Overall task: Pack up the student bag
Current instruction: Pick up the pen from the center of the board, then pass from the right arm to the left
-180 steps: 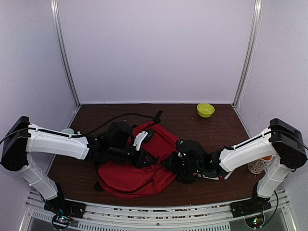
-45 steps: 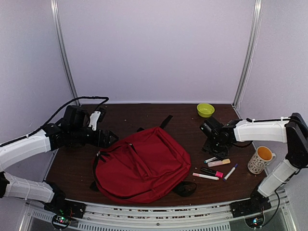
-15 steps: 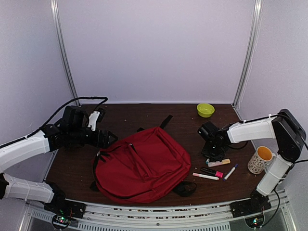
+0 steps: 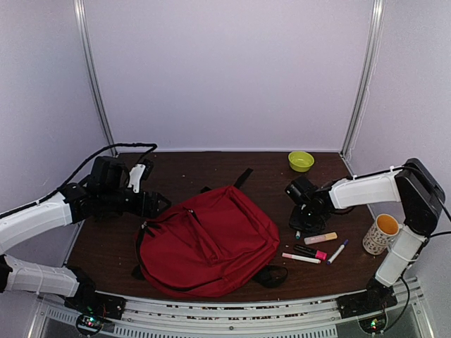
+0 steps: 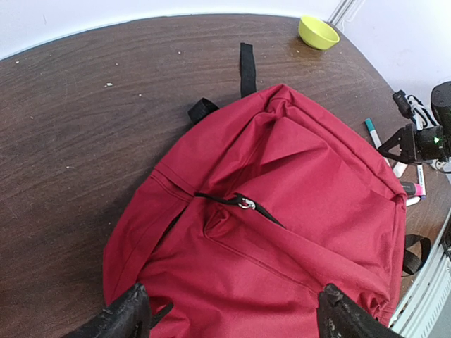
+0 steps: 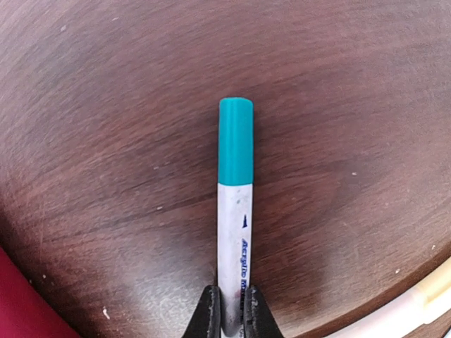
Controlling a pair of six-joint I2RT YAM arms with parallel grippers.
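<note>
Desk (image 4: 197, 169) shows free at twelve o'clock of the student bag (image 4: 208, 239). Left hand (image 4: 159, 203), jaws apart, hovers at its ten o'clock; right hand (image 4: 301, 227), at three o'clock, clamps a teal-capped marker (image 6: 235, 204).

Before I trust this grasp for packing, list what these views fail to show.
- Right wrist view: the teal-capped marker's rear end, hidden between the right fingers and cut off by the bottom edge.
- Top view: those fingers' tips, hidden under the right arm's wrist.
- Left wrist and top views: the student bag's contents, hidden by its fabric.
</note>
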